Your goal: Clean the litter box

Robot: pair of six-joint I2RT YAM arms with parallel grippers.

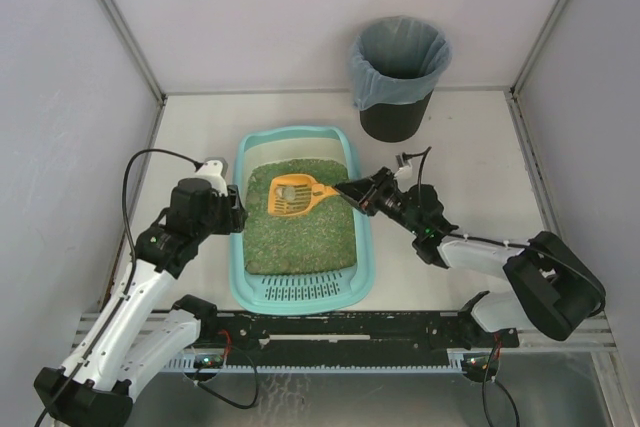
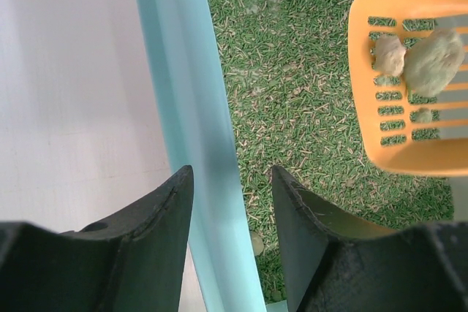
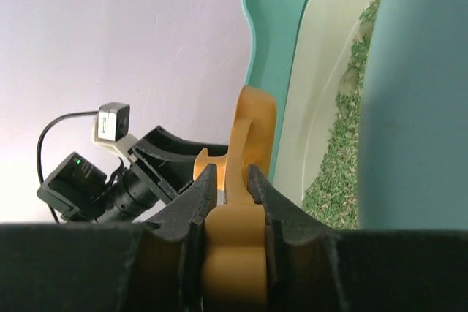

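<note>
The left gripper (image 1: 236, 209) hovers over the left rim of the litter box (image 1: 300, 134), lying mid-table between the arms. The right gripper (image 1: 350, 190) clamps the handle of the orange scoop (image 1: 292, 195), which carries pale clumps (image 2: 431, 60) over the litter (image 1: 300, 242).

No text, label, brand or number can be read on anything here
</note>
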